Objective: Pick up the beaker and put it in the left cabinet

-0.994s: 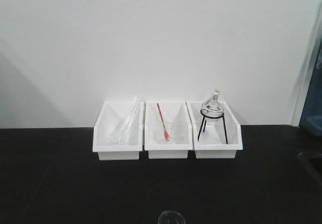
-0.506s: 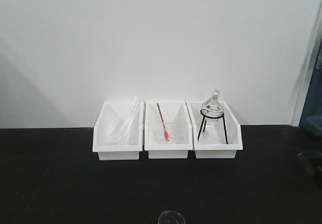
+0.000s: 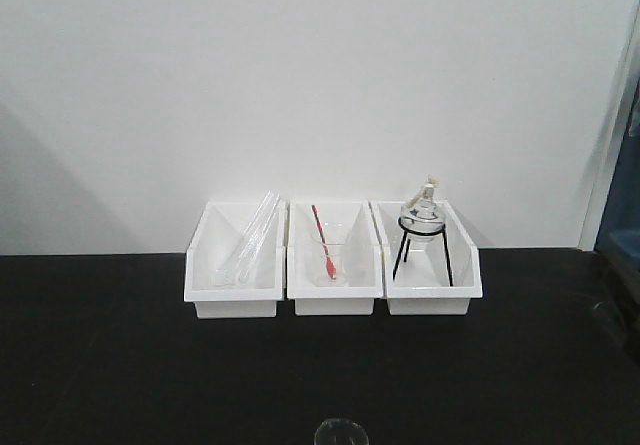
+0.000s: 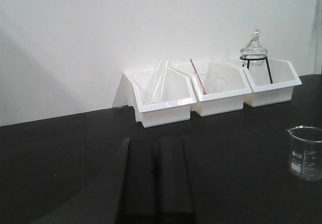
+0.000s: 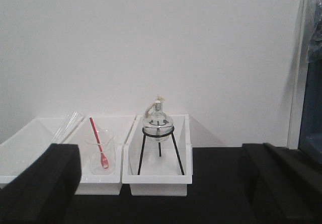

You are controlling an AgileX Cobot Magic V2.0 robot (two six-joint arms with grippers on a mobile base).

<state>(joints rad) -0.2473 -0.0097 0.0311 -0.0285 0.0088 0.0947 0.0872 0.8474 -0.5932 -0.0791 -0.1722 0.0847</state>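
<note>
Beaker (image 4: 305, 153) stands free on the black counter (image 4: 75, 148)
My left claw (image 4: 158, 176) is pressed together, right claw (image 5: 161, 183) spread; reaching in closed, I could topple it

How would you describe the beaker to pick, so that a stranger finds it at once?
On the black bench top, three white bins stand along the white wall. In front of them, alone on the top, stands the beaker. Unlike the middle bin's beaker, it holds no red rod.

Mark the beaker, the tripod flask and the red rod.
beaker (image 4: 305, 156), left wrist view, glass wall.
tripod flask (image 5: 157, 124), right wrist view, round bulb.
red rod (image 5: 98, 141), right wrist view, mid shaft.
</note>
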